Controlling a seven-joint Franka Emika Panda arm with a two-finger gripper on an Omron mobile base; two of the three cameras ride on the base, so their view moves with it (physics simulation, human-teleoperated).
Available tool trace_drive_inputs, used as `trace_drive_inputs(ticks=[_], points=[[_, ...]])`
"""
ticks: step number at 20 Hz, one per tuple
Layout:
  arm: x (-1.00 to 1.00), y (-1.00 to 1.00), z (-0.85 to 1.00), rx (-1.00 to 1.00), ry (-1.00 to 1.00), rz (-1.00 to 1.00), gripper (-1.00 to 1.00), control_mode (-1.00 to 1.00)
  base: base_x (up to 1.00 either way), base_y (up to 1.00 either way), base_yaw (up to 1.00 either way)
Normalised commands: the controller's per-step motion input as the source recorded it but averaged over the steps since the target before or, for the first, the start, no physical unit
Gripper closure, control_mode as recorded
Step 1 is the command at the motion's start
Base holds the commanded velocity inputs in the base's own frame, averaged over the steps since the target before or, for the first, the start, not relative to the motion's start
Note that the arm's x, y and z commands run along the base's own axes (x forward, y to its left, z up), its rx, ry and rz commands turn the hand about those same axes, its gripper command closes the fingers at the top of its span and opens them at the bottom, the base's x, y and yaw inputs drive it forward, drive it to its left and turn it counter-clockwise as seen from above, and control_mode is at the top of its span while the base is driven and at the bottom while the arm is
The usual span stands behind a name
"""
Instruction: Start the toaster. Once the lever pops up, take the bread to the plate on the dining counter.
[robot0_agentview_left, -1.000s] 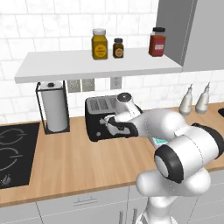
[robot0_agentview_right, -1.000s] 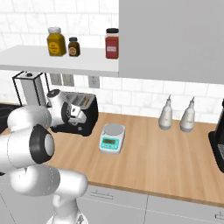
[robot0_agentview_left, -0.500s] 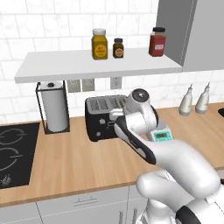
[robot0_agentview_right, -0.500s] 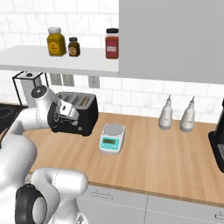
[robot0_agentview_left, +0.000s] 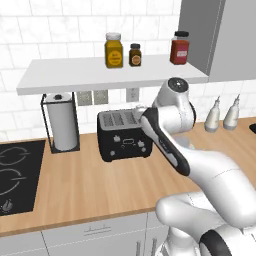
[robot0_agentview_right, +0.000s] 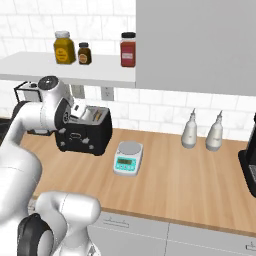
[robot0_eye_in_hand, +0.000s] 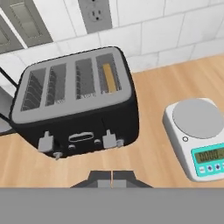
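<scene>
The black toaster (robot0_eye_in_hand: 74, 105) with its silvery slotted top stands on the wood worktop against the tiled wall, and it also shows in the side views (robot0_agentview_left: 124, 136) (robot0_agentview_right: 84, 135). The brown bread (robot0_eye_in_hand: 109, 78) sits edge-up in the slot nearest the scale. Two pale levers (robot0_eye_in_hand: 109, 140) stick out of the toaster's front face. My gripper (robot0_eye_in_hand: 112, 176) hangs above and in front of the toaster, shut, with its tips pressed together and nothing between them. In the left base view my forearm covers the toaster's right end. The plate and the dining counter are out of view.
A white-and-teal kitchen scale (robot0_eye_in_hand: 199, 140) (robot0_agentview_right: 127, 157) sits just right of the toaster. A paper-towel roll (robot0_agentview_left: 62, 125) and a black hob (robot0_agentview_left: 15, 172) are to its left. Two pale bottles (robot0_agentview_right: 190, 132) stand by the wall, and jars (robot0_agentview_left: 114, 50) line the shelf above.
The arm has lifted away from the toaster's front and swung up, so the hand now looks down on the toaster from above. The fingers have come fully together.
</scene>
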Motion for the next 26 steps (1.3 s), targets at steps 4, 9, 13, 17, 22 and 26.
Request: trace_drive_inputs(ticks=[4,9,13,17,22,26], points=[[0.00,-0.16,0.56,0.00,0.17,-0.10,-1.00,-1.00,0.00,0.00,0.00],[-0.01,-0.06,0.11,-0.01,0.05,-0.02,-1.00,-1.00,0.00,0.00,0.00],[-0.05,0.00,0.00,0.00,-0.01,0.00,-1.00,-1.00,0.00,0.00,0.00],[0.00,0.00,0.00,0.00,-0.01,0.00,-1.00,-1.00,0.00,0.00,0.00],[0.00,0.00,0.00,0.00,0.00,0.00,-1.00,-1.00,0.00,0.00,0.00],[0.00,0.00,0.00,0.00,0.00,0.00,-1.00,-1.00,0.00,0.00,0.00]])
